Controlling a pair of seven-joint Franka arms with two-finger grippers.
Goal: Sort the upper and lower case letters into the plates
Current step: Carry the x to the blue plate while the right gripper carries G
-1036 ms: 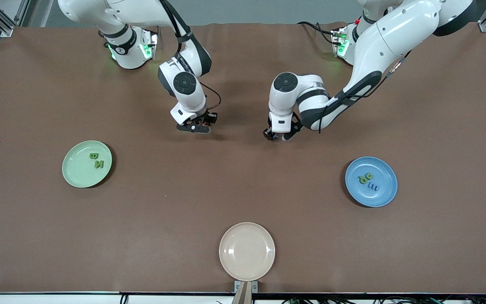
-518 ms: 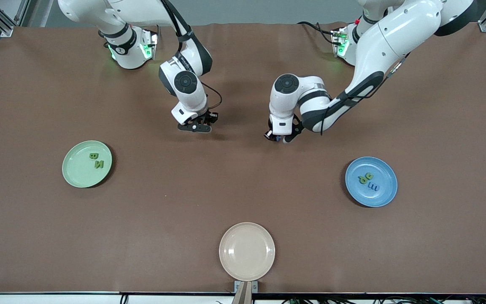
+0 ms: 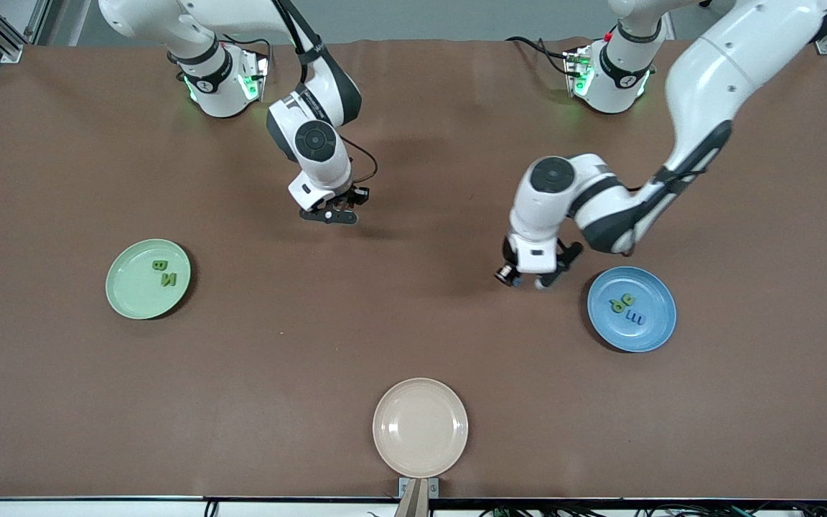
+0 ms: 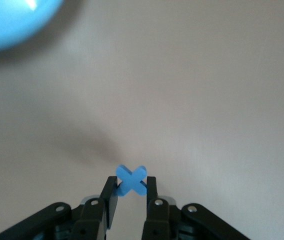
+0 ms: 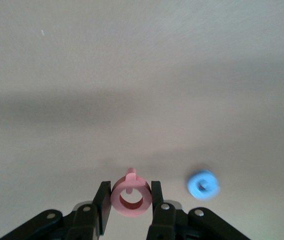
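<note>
In the front view, mid-left of frame, we see the mint green plate (image 3: 148, 278) on the brown desk (image 3: 413, 337) with two green letters (image 3: 164, 273) in it. At mid-right sits the blue plate (image 3: 632, 309), holding two green letters (image 3: 622, 301) and a blue letter (image 3: 635, 317). The cream plate (image 3: 421, 428) is at bottom centre, nearest the camera. The right tool (image 3: 327, 216) hangs over bare desk in the upper-centre of frame. The left tool (image 3: 527, 280) is over the desk just beside the blue plate's rim, on the side toward the right arm's end. We can't read either tool's fingers from this view.

In the left wrist view, bottom centre of frame, the left tool (image 4: 130, 192) pinches a blue X-shaped letter (image 4: 131, 180) between its two fingers, piece upright above them. Tan desk (image 4: 192, 90) below it, a shadow next to the piece. The blue plate (image 4: 12, 20) edge shows in the upper-left corner of the frame.

In the right wrist view, bottom centre of frame, the right tool (image 5: 130, 200) is clamped on a pink ring-shaped letter with a short stem (image 5: 130, 197), one finger on each side. A blue rounded letter (image 5: 203, 184) lies on the desk (image 5: 142, 75) near it, apart from the fingers, blurred so we can't tell which letter.
</note>
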